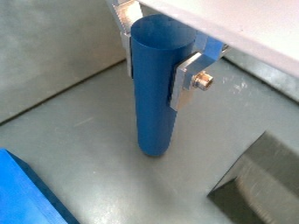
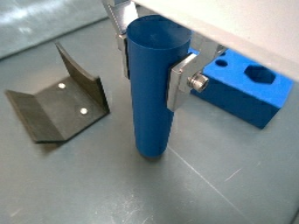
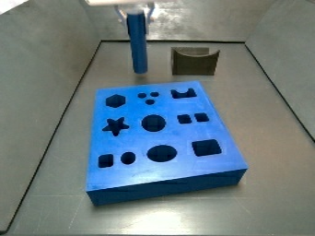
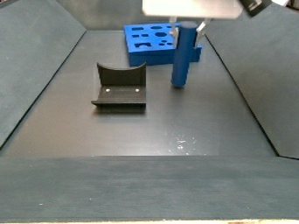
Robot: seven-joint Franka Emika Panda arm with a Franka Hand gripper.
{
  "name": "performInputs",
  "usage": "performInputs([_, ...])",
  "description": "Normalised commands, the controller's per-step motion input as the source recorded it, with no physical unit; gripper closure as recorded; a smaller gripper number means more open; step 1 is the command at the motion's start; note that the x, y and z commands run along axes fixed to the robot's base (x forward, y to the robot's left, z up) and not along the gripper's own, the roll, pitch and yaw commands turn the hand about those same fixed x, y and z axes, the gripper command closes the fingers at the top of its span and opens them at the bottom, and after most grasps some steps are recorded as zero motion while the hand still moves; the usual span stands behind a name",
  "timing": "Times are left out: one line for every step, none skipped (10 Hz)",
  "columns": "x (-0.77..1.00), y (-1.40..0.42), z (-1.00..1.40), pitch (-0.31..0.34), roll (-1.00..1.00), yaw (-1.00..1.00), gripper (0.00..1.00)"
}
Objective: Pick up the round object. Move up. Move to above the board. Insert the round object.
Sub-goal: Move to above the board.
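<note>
The round object, a tall slim blue cylinder [image 1: 152,105], stands upright between my gripper's [image 1: 158,63] silver fingers, which press its upper part on two sides. Its lower end is at the grey floor; I cannot tell whether it touches. It shows likewise in a wrist view [image 2: 149,105] with the gripper [image 2: 152,63]. In a side view the cylinder [image 3: 139,46] hangs under the gripper [image 3: 135,17] beyond the board's [image 3: 172,180] far edge. In a side view the cylinder [image 4: 183,57] and gripper [image 4: 187,24] stand in front of the board [image 4: 146,39].
A dark olive open bracket [image 3: 193,61] stands on the floor beside the cylinder, also in a side view [image 4: 119,87] and in both wrist views [image 2: 59,105] [image 1: 263,179]. The board's corner shows in both wrist views [image 2: 251,87] [image 1: 24,197]. Grey walls ring the floor.
</note>
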Motion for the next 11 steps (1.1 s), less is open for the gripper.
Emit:
performInputs([-0.12, 0.05, 1.00, -0.036, 0.07, 0.11, 1.00])
performInputs([-0.11, 0.05, 1.00, 0.023, 0.06, 0.06, 1.00])
performInputs([-0.11, 0.05, 1.00, 0.032, 0.05, 0.05, 1.00])
performInputs([-0.10, 0.04, 1.00, 0.031, 0.04, 0.04, 1.00])
performInputs([-0.09, 0.04, 1.00, 0.032, 0.03, 0.03, 1.00])
performInputs([-0.09, 0.04, 1.00, 0.040, 0.02, 0.03, 1.00])
performInputs([-0.07, 0.04, 1.00, 0.050, 0.01, 0.02, 1.00])
performInputs([-0.06, 0.04, 1.00, 0.062, 0.00, 0.02, 1.00])
performInputs([-0.04, 0.04, 0.97, 0.069, 0.00, 0.01, 1.00])
performInputs([-0.01, 0.03, 0.76, 0.082, -0.01, 0.01, 1.00])
performInputs([0.00, 0.02, 0.55, 0.090, -0.02, 0.00, 1.00])
